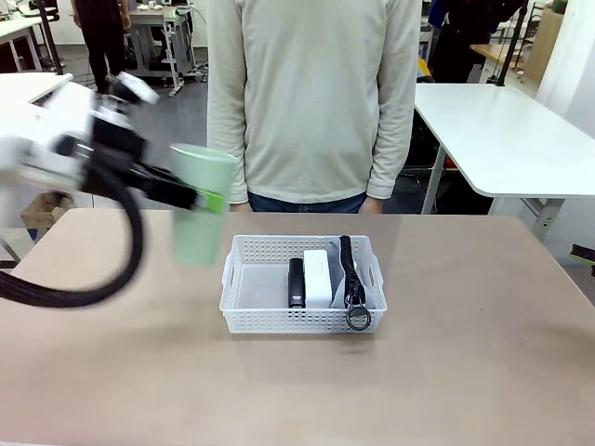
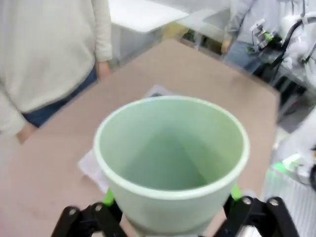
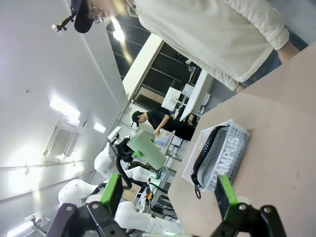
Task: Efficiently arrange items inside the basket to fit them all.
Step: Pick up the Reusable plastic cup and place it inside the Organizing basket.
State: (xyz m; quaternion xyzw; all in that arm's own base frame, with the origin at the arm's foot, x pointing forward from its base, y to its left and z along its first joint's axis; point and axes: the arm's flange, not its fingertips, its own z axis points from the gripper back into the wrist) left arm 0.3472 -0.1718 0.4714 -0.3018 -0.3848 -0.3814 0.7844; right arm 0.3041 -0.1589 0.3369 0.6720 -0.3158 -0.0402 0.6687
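In the front view, the left gripper (image 1: 206, 199), black with green pads, clamps a pale green plastic cup (image 1: 199, 204) by its walls. The cup is smooth, matte and tapered, and hangs upright in the air above the tan table (image 1: 465, 372), just left of the basket (image 1: 303, 283) and higher than it. The basket is shallow, white, rectangular plastic with perforated lattice sides and a cutout handle at each short end. Inside it a small black stapler (image 1: 296, 282) lies lengthwise beside a white rounded box (image 1: 318, 275), and a grey pouch (image 1: 353, 269) stands on edge against the basket's right wall, its black strap (image 1: 354, 293) draping over the near rim. A person in a cream knit sweater (image 1: 312, 93) stands at the far side.

In the left wrist view, the cup's (image 2: 170, 163) round mouth faces the camera, its rim thick and rolled, with the green pads (image 2: 109, 198) pressed on opposite sides.

In the right wrist view, the right gripper (image 3: 169, 195) has its jaws spread wide with nothing between them. Beyond it the basket (image 3: 232, 158) shows the pouch (image 3: 224, 150) printed "CAMPUS" in pale letters, and farther off the cup (image 3: 147, 149) is held aloft.
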